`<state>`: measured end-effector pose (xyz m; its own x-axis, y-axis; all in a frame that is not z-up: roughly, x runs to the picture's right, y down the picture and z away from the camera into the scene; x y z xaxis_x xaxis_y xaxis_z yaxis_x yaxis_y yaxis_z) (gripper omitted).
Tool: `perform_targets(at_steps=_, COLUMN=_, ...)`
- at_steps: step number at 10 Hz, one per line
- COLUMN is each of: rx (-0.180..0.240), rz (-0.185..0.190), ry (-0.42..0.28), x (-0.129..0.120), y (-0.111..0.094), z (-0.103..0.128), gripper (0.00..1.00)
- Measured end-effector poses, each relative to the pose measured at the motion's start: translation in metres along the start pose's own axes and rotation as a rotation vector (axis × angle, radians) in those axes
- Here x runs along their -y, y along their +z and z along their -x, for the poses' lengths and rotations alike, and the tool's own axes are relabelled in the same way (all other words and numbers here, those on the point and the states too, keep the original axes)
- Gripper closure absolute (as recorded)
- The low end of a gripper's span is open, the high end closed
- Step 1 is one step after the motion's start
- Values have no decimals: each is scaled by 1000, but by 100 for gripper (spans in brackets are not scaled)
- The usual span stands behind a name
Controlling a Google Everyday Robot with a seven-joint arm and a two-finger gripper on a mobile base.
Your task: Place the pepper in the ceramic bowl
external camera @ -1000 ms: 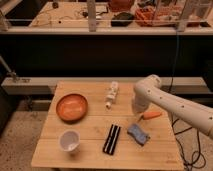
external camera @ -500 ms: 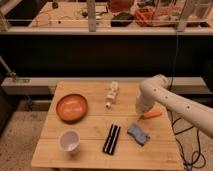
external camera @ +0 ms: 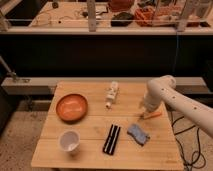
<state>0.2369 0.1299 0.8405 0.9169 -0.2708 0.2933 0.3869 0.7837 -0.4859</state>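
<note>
Gripper (external camera: 144,113) stood low at the pepper (external camera: 153,115), which lay on the counter (external camera: 90,125) near its right edge. Its opening could not be told. Judged step: reaching. Next move requires a secure hold, then a carry left to the ceramic bowl (external camera: 71,107).

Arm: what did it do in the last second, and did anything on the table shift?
The arm swung right, so its tool now sits at the pepper's left end. The pepper lies where it was; nothing visibly picked up. The orange bowl, white cup and cloth have not moved.
</note>
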Motion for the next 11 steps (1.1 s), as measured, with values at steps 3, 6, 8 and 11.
perform_targets(at_steps=3, rx=7, rz=-6, ry=34, x=-3, y=-2, z=-8, gripper=26)
perform_targets(at_steps=6, rx=16, rz=7, ry=56, x=-13, y=9, z=-17, gripper=20)
perform_targets(at_steps=8, rx=19, rz=7, ry=56, x=-12, y=16, z=-11, gripper=20)
perform_targets(at_steps=11, rx=18, rz=13, ry=46, x=-15, y=28, z=-11, gripper=20)
